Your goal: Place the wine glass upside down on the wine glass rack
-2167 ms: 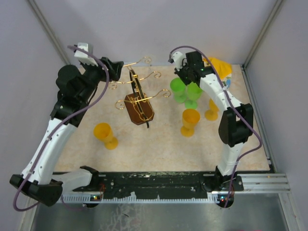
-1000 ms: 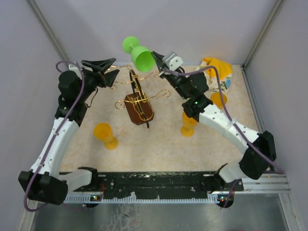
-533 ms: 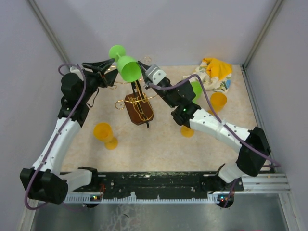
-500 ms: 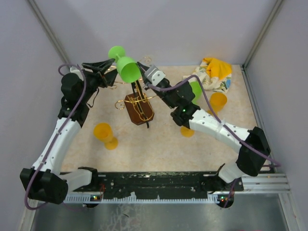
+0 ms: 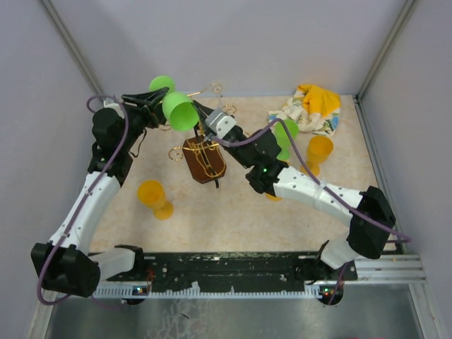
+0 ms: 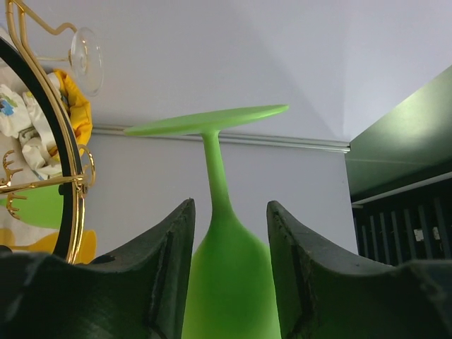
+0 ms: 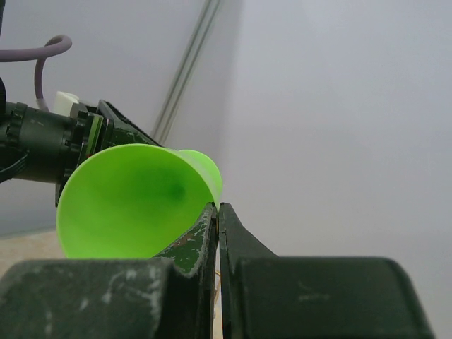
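Now the green wine glass (image 5: 176, 107) is up in the air, tipped on its side. It is close to the gold arms of the wine glass rack (image 5: 205, 161), on the rack's left. It is not hanging on the rack yet.

The right gripper (image 7: 216, 206) has its two fingers pressed together on the thin edge of the cup. The left gripper (image 6: 229, 209) has its fingers spread apart, one on each side of the glass, where the skinny stem meets the cup. There is a gap by the stem. Lower down it is hard to tell from the left wrist view if the fingers touch the cup.

The glass looks like plastic, so I think it is very light and will not break easily. It looks smooth too, so it may slip or swing when it is held only by the edge. The thin wall may bend under a hard squeeze.

I think the best place to hold it is the narrow end of the cup near the stem, where the left fingers are. The cup gets wider there, and that helps stop it sliding. The stem should stay free, because it has to slip between the gold wires so the flat round foot can rest on them.
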Robot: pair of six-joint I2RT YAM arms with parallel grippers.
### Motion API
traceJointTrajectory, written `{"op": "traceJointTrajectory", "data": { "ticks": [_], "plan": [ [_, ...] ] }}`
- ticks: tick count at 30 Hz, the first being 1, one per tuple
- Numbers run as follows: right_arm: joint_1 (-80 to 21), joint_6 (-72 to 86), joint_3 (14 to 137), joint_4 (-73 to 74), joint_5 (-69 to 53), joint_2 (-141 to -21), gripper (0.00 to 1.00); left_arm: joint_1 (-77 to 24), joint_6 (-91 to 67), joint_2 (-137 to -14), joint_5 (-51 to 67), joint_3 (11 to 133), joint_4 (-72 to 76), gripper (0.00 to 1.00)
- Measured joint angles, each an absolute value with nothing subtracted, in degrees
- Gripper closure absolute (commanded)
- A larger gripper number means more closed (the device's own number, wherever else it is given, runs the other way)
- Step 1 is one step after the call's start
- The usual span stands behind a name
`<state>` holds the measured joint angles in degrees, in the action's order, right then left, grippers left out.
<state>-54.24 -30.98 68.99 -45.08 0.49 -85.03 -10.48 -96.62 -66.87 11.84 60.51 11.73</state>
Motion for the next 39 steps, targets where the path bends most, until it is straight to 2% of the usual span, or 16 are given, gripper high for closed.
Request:
{"op": "traceJointTrajectory", "data": {
  "ticks": [4,8,12,16,19,23,26,35,39],
  "plan": [
    [-54.48,-31.40,68.99,-45.23,0.60,-85.03,1.00,-10.48,-96.57,-67.05,11.75,60.16,12.05,0.65],
    [-54.59,-32.03,68.99,-45.34,0.97,-85.03,1.00,-10.48,-96.14,-67.20,11.35,60.16,12.84,0.89],
    [-54.63,-32.49,68.97,-45.23,1.19,-85.03,0.97,-10.20,-94.96,-67.20,10.68,60.18,13.72,0.99],
    [-54.63,-32.67,68.42,-45.10,1.45,-85.03,0.92,-9.89,-91.39,-67.85,10.37,61.30,14.59,1.00],
    [-54.63,-32.88,68.12,-44.95,1.56,-85.03,0.81,-9.52,-87.66,-69.01,11.18,62.24,17.02,1.00],
    [-54.70,-33.30,67.77,-44.82,2.20,-85.03,0.62,-8.19,-82.89,-70.22,13.76,62.19,21.74,1.00],
    [-54.74,-33.82,67.20,-44.45,3.18,-85.01,0.52,-5.98,-78.94,-71.00,16.84,62.24,25.15,1.00],
    [-54.89,-35.42,66.30,-40.88,9.72,-82.83,0.02,3.84,-61.01,-74.70,26.72,70.02,23.31,1.00],
    [-54.96,-36.10,66.32,-38.24,14.26,-80.73,0.01,6.90,-50.52,-73.78,27.97,70.35,19.49,1.00]
  ]
}}
